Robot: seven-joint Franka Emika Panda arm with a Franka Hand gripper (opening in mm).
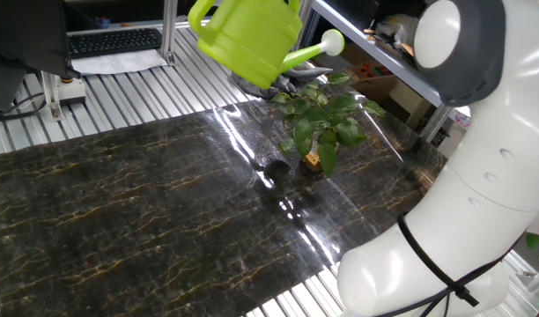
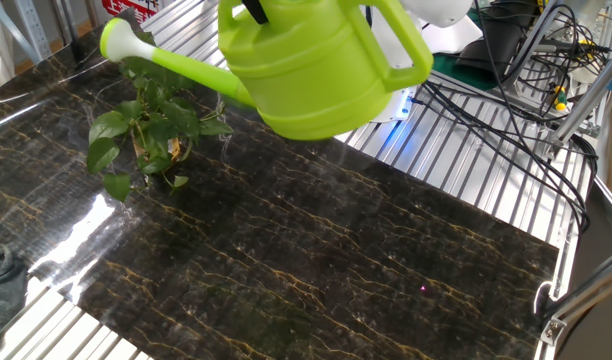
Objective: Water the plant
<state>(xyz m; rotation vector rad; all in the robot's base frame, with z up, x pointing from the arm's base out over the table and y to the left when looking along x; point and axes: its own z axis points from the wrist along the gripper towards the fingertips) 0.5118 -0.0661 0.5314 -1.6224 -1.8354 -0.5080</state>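
Observation:
The lime-green watering can (image 1: pixel 252 40) hangs in the air above the table's far side, its spout (image 1: pixel 331 41) over the plant. It also shows in the other fixed view (image 2: pixel 306 70), with the spout tip (image 2: pixel 116 38) above the leaves. The plant (image 1: pixel 322 114) has broad dark green leaves and a yellow-orange tag (image 1: pixel 312 161) at its base; it stands on the dark marble top (image 2: pixel 286 260) and shows at the left in the other view (image 2: pixel 146 125). My gripper (image 2: pixel 254 10) is mostly cut off by the top edge, its black fingers shut on the can's top rim.
My white arm body (image 1: pixel 481 176) fills the right side. A keyboard (image 1: pixel 111 40) lies behind the table. A metal frame bar (image 1: pixel 384 62) runs behind the plant. Cables (image 2: pixel 506 110) lie on the slatted surface, and a grey cloth (image 2: pixel 1 275) lies at the table's corner.

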